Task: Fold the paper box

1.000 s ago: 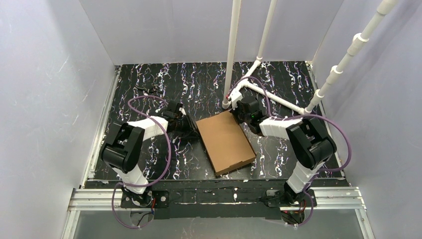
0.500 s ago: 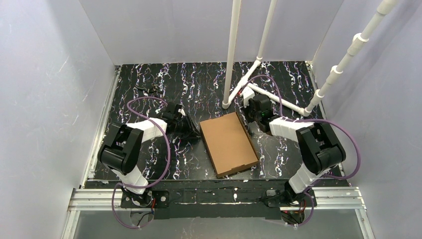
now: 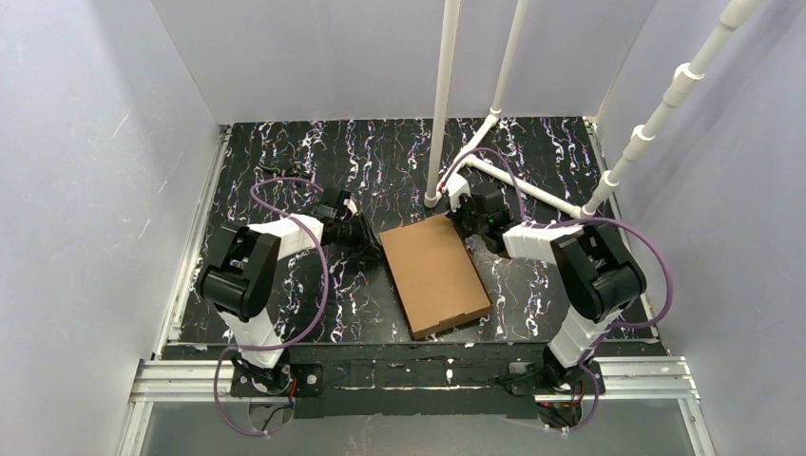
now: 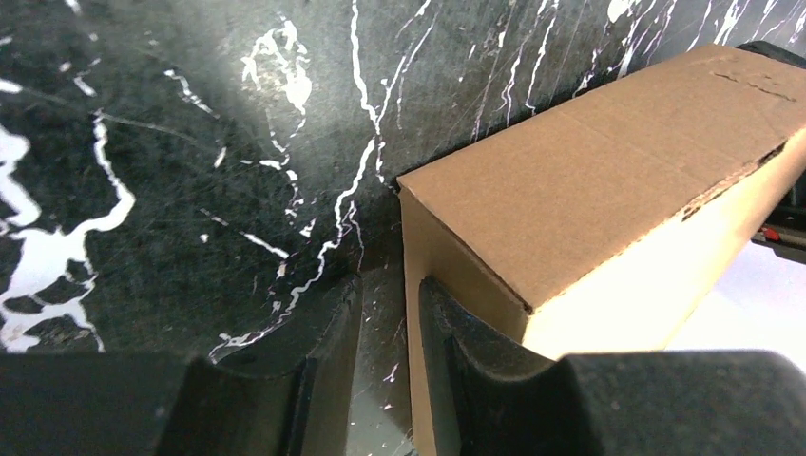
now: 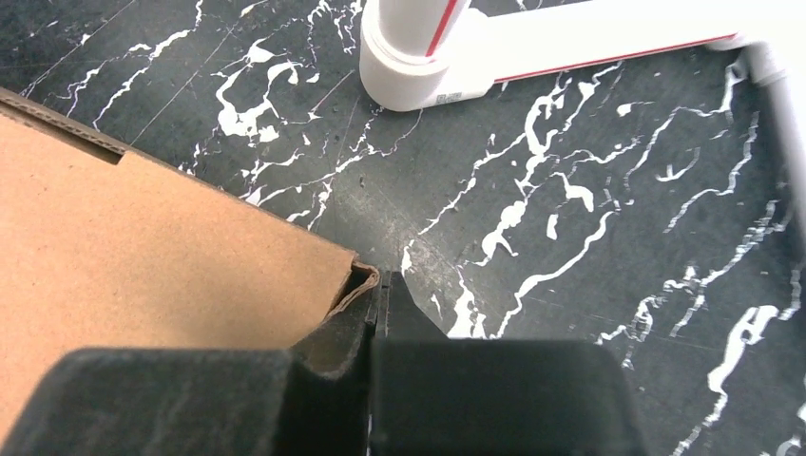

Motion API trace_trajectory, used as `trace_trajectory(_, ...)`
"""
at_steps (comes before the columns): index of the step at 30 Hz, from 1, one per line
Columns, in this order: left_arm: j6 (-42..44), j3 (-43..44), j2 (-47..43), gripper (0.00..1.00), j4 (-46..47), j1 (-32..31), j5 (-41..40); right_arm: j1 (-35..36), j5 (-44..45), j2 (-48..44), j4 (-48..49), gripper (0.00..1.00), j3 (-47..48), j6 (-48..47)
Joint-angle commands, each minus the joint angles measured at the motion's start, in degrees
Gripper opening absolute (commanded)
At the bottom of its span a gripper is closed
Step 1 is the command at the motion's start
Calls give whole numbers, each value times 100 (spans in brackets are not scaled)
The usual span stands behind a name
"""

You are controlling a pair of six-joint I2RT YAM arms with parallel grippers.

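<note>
Top external: brown corrugated paper box, shallow, rectangular and closed, is laid flat and skewed mid-table on the black, white-veined table. Left gripper is seen with jaws slightly apart, nothing clamped, one finger against the box's long left wall. Right gripper is pressed together, tips touching a curled far corner. White pipe frame is planted just beyond the box.

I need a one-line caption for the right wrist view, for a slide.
Shut right gripper at a corner of the paper box, white pipe base behind.
</note>
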Motion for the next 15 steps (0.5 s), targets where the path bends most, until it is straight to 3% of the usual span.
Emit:
trace_trajectory(1,36,354,244,29,337,-318,389,488,-878,-482,250,1,-176,-420)
trace_trajectory(8,320,58,-461,35,-230,74,-327,-346,-314,-613,-594,2,22,-129)
trace_trajectory(15,564,-335,-1018,42,-329,347,-115,-646,-329,-614,-864,13,-59,-78)
